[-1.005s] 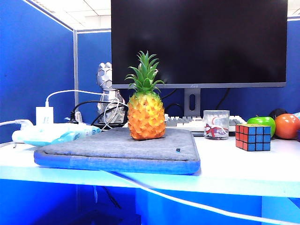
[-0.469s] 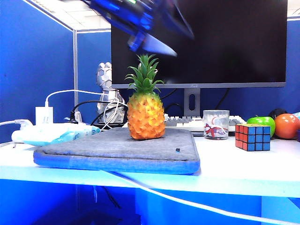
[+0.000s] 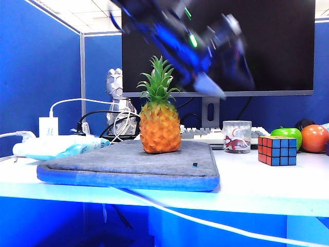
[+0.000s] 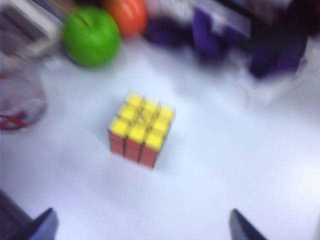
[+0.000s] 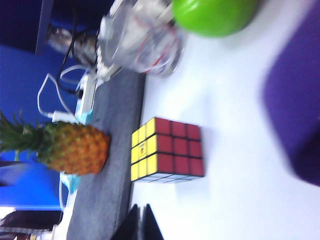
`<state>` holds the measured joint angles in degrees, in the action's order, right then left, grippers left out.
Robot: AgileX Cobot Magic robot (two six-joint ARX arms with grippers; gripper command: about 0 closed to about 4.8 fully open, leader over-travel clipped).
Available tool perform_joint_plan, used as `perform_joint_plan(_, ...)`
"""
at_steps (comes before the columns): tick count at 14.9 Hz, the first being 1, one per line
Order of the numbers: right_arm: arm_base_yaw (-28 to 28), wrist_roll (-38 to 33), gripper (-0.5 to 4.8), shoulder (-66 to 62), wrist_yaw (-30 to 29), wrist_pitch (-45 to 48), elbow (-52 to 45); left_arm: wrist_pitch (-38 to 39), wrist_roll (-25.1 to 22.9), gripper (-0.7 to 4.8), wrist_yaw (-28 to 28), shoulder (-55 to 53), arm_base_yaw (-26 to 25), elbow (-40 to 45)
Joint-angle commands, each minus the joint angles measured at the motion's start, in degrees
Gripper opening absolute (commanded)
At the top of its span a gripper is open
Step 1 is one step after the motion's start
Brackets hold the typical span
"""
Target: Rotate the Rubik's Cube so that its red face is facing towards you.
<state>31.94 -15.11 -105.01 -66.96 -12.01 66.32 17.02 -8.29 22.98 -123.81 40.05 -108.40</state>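
Observation:
The Rubik's Cube [image 3: 278,151] rests on the white desk at the right, with a blue side toward the exterior camera and yellow on top. Its red face [image 3: 262,150] points left, toward the pineapple. My left gripper [image 3: 234,87] hangs blurred in front of the monitor, above and left of the cube. In the left wrist view the cube [image 4: 141,129] lies well ahead of the left gripper [image 4: 142,225], which is open and empty. My right gripper [image 5: 140,220] is shut and empty, a short way from the cube [image 5: 167,150], whose red face [image 5: 177,147] shows here.
A green apple [image 3: 287,135] and an orange [image 3: 314,138] sit just behind the cube, and a glass [image 3: 237,136] behind and to its left. A pineapple [image 3: 160,121] stands on a grey mat [image 3: 128,167]. A monitor and a keyboard [image 3: 200,135] fill the back.
My left arm has swung into the exterior view from the top left and moved down and right across the monitor toward the cube. The cube has not moved.

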Motion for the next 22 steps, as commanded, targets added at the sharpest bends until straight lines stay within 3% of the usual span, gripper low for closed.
perform_joint_plan(1, -1.9, 0.4, 0.23, 0.3, -0.6, 0.2, 0.3, -1.4, -16.3, 4.79, -3.7, -2.9, 1.9, -0.4)
perform_joint_plan(5, -2.3, 0.3, 0.23, 0.3, -1.6, 0.2, 0.3, -9.9, -16.6, 4.79, -1.7, -7.3, 1.9, -0.6)
perform_joint_plan(8, -2.3, 0.3, 0.23, 0.3, -2.2, 0.3, 0.3, -12.5, -16.0, 4.79, 0.5, -12.1, 2.5, -6.5)
perform_joint_plan(11, -2.3, 0.3, 0.23, 0.3, -2.4, 0.3, 0.3, -11.6, -8.9, 4.79, 3.2, -21.0, 3.4, -19.7)
perform_joint_plan(15, -2.3, 0.3, 0.23, 0.3, -2.8, 0.8, 0.3, -7.0, -11.8, 4.79, 1.2, -24.5, 4.0, -22.5)
perform_joint_plan(22, -4.2, -1.0, 0.23, 0.3, -4.0, 4.2, 0.3, -11.1, -13.8, 4.79, -5.3, -30.4, 3.9, -26.2)
